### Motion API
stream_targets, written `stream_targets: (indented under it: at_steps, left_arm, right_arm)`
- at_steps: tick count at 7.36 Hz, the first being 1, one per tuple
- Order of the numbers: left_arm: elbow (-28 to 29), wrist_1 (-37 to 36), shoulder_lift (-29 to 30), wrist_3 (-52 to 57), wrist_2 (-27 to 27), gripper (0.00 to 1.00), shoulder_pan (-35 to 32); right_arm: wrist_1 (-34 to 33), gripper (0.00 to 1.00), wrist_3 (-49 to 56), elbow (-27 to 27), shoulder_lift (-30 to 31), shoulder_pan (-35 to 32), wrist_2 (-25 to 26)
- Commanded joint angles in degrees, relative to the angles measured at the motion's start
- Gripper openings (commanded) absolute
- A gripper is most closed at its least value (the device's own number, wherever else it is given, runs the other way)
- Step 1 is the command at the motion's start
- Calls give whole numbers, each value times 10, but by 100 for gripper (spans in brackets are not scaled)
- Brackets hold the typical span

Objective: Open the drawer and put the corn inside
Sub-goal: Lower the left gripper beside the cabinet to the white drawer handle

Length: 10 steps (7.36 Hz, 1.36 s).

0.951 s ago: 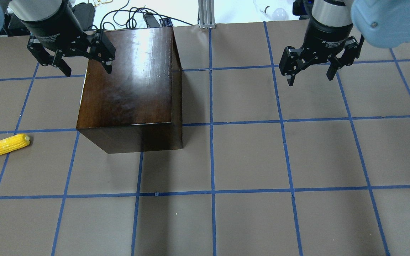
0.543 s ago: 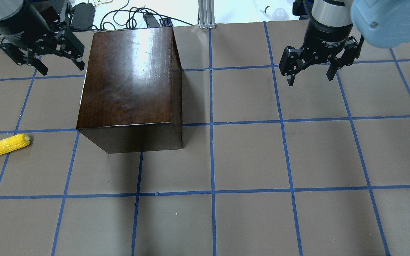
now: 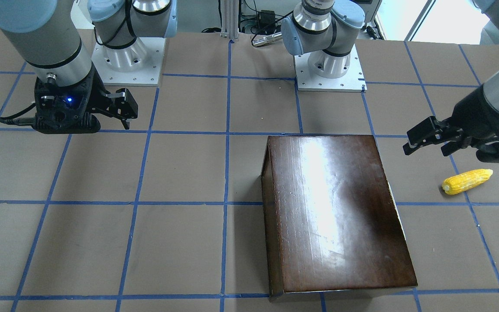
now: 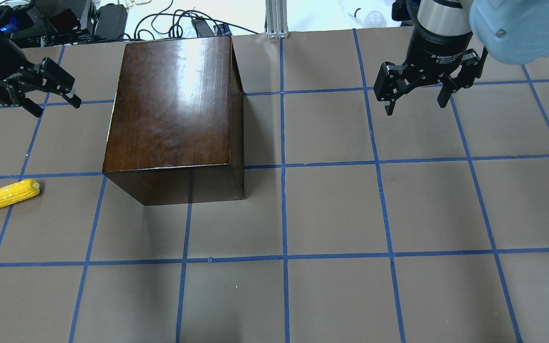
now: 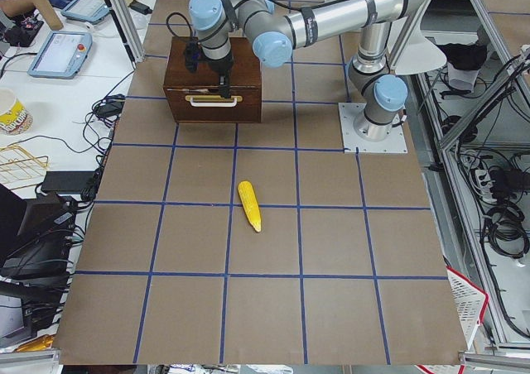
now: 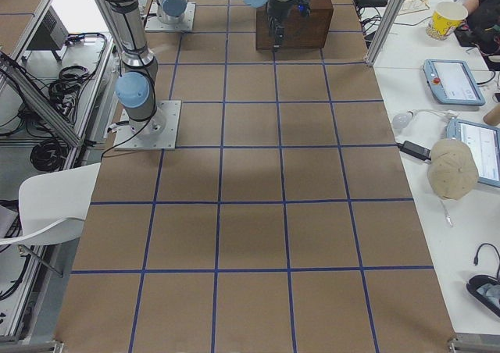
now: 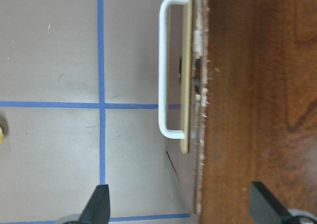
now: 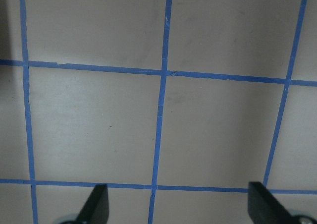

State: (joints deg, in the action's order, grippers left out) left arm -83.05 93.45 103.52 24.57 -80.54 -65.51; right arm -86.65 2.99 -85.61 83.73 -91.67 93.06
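The glossy dark-brown box (image 4: 174, 105) stands at the back left of the table; it also shows in the front view (image 3: 332, 208). Its drawer (image 5: 214, 101) is shut, with a white handle (image 7: 161, 60) on the dark front panel facing left. The yellow corn (image 4: 5, 195) lies on the table left of the box and nearer the robot, also in the front view (image 3: 467, 181). My left gripper (image 4: 54, 105) is open and empty, left of the box and above the handle side (image 7: 181, 206). My right gripper (image 4: 415, 108) is open and empty at the back right, over bare table (image 8: 179, 204).
The table (image 4: 331, 214) is brown paper with a blue tape grid. Cables and a power strip (image 4: 198, 24) lie behind the box past the back edge. The arm bases (image 3: 329, 69) stand on the robot's side.
My left gripper has moved left, off the box's top to the box's left side. The right gripper, box and corn have not moved.
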Motion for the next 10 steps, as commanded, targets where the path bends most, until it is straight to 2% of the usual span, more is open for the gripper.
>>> stream_targets:
  at_steps: [1, 4, 6, 10]
  left_arm:
    - [-2, -25, 49, 56, 14, 100, 17]
    - [-22, -81, 86, 74, 88, 100, 19]
    - [-39, -133, 104, 79, 89, 100, 19]
    - [-35, -133, 113, 73, 92, 100, 19]
  right_arm:
    - [0, 100, 0, 0, 0, 0, 0]
    - [0, 100, 0, 0, -1, -1, 0]
    - [0, 100, 0, 0, 0, 0, 0]
    - [0, 100, 0, 0, 0, 0, -1]
